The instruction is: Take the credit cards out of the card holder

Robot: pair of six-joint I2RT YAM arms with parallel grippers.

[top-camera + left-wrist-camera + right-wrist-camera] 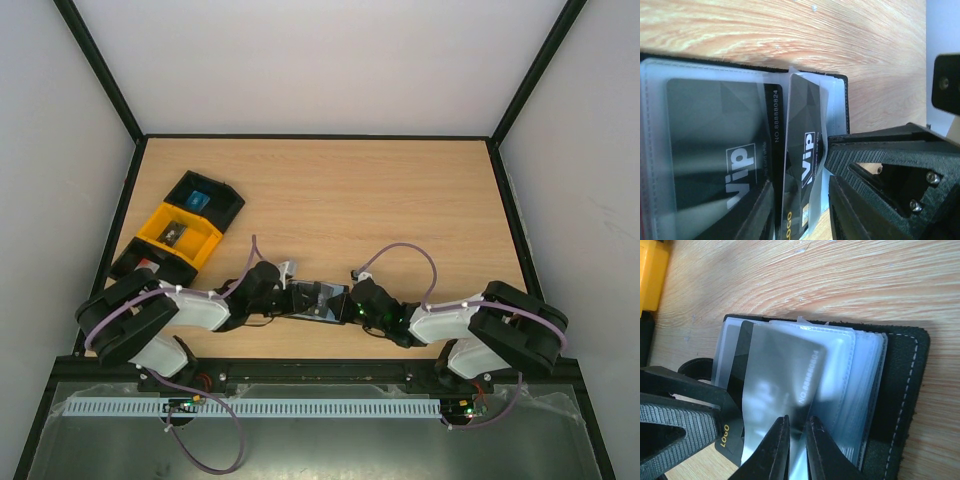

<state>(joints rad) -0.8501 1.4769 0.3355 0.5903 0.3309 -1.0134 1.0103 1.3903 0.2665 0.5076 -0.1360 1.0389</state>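
Note:
The card holder (322,298) lies open near the table's front edge, between both grippers. In the left wrist view its clear sleeves show a dark grey VIP credit card (722,145) lying flat and a second dark card (802,145) standing tilted in its sleeve. My left gripper (800,179) straddles that tilted card with its jaws partly apart and wood showing beside the sleeve. My right gripper (797,417) is slightly open at the near edge of a sleeved grey card (785,370). A black card marked LOGO (732,435) pokes out beside the left gripper's finger (680,410).
Three open trays stand at the back left: a black one (205,198) with a blue card, a yellow one (180,235), and another black one (150,262). Black frame posts and white walls enclose the table. The right gripper's ribbed finger (880,150) crowds the holder's right side.

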